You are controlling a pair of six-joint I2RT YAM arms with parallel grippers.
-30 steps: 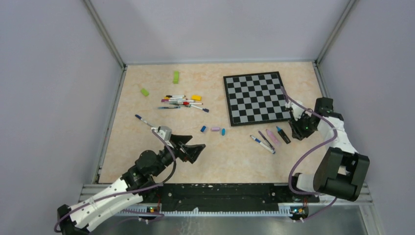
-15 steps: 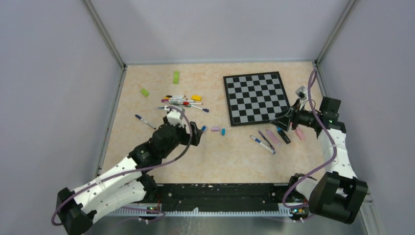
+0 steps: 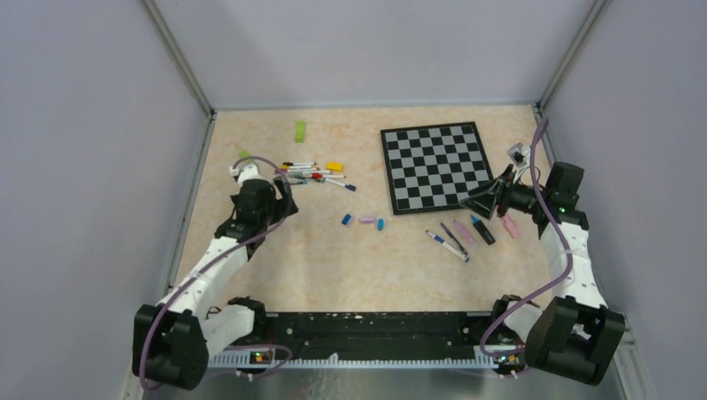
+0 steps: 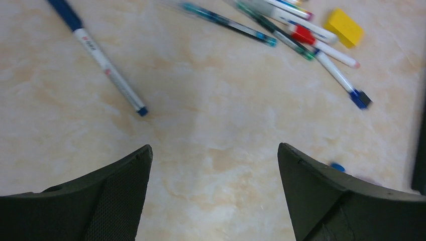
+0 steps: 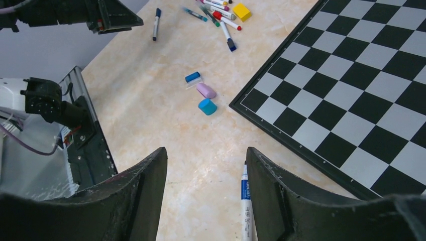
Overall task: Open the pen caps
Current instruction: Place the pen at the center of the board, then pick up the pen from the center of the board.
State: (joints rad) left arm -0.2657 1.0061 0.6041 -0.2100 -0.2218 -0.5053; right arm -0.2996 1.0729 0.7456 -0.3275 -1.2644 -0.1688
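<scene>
While neither claw is holding anything, the table (image 3: 275,258) is carrying the chessboard (image 3: 433,167) at upper right of the top view. The left gripper (image 4: 213,150) is hovering wide open over bare surface just below the pens (image 3: 313,173) piled at upper centre. A lone pen (image 4: 103,63), seemingly capped in blue, is lying at upper left of its wrist view. The right gripper (image 5: 205,155) is standing open and empty at the board's lower right corner, beside other pens (image 3: 454,237). Three loose caps (image 3: 367,220) are lying mid-frame. Reaching for another capped pen seems the step in hand; next, the left claw should be settling astride that lone barrel and closing.
</scene>
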